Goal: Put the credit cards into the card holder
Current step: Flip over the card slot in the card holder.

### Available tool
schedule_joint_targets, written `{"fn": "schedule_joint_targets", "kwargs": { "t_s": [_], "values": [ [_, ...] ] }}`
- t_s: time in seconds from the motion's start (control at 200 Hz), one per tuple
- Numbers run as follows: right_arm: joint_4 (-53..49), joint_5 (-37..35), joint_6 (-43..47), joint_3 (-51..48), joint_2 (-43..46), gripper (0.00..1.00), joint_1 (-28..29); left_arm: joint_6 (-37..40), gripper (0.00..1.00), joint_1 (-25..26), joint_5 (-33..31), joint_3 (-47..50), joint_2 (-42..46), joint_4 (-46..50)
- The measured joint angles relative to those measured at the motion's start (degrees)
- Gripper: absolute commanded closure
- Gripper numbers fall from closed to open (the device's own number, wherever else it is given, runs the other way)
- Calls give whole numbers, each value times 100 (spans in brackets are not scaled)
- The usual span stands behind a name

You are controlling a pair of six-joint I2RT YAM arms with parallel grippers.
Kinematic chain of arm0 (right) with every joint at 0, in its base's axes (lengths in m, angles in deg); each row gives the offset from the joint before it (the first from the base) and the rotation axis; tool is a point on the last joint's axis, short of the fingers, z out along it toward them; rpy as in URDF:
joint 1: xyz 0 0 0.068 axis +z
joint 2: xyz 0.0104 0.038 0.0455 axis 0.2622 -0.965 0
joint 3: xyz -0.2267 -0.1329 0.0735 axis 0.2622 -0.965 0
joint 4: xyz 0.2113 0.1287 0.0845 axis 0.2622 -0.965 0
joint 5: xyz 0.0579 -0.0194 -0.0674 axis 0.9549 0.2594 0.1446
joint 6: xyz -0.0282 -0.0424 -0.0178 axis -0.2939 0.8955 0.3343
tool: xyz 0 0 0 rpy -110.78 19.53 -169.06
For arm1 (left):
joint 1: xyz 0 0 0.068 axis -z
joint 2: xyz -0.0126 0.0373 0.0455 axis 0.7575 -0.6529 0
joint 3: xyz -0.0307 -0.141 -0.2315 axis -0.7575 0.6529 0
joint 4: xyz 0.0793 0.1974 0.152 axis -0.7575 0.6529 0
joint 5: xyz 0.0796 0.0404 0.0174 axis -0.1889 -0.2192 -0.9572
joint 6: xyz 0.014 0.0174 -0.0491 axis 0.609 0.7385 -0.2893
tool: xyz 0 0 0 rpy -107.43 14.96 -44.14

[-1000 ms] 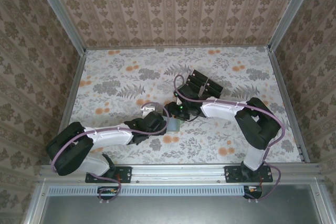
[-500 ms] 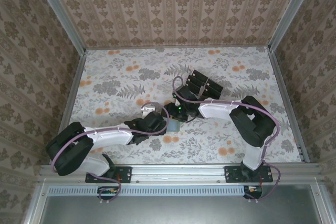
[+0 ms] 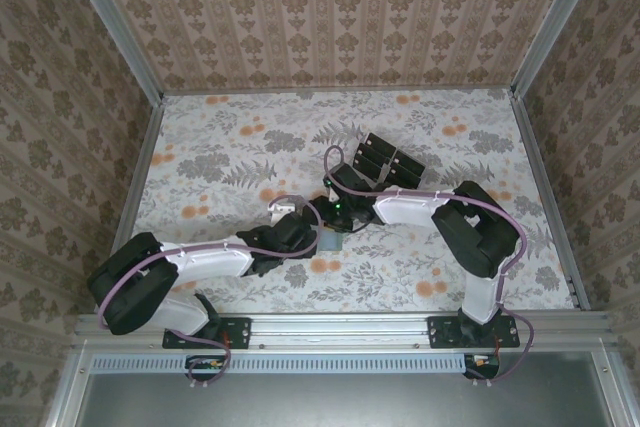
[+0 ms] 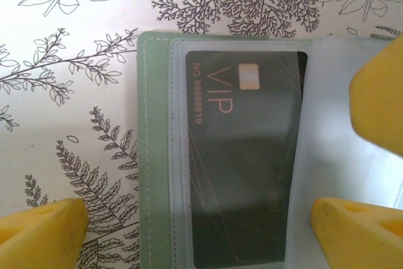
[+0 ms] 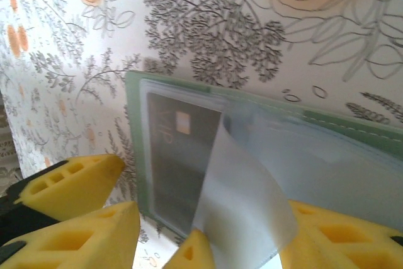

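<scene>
Surface: you see a floral-print table [image 3: 230, 147] | frame centre: open green card holder [image 4: 154, 155] lies flat | just above: card tray [image 3: 388, 160]

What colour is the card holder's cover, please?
The card holder is sage green, clearest in the left wrist view.

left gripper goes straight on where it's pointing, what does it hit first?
Likely the open card holder: the left gripper points down at its clear sleeve over the black VIP card, jaws open. Gap unclear.
</scene>
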Motion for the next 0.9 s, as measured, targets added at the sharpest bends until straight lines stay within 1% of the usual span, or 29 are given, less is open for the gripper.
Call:
{"fn": "schedule_joint_targets", "kwargs": {
  "t_s": [0.195, 0.34, 0.505, 0.685, 0.785, 0.9],
  "values": [
    [-4, 81, 0, 225, 0, 40, 66, 0, 0, 0, 0, 101, 111, 0],
    [-28, 101, 0, 411, 0, 40, 140, -2, 0, 0, -26, 186, 498, 70],
    [-114, 98, 0, 664, -42, 40, 243, -50, 0, 0, -225, 343, 1453, 409],
    [-243, 96, 0, 1075, -380, 41, 367, -319, 0, -59, -612, 409, 2625, 1143],
    [-313, 94, 2, 1296, -651, 41, 428, -431, 0, -192, -697, 444, 2949, 1467],
    [-413, 94, 2, 1484, -920, 40, 476, -492, 0, -299, -713, 538, 3064, 1685]
  ]
}}
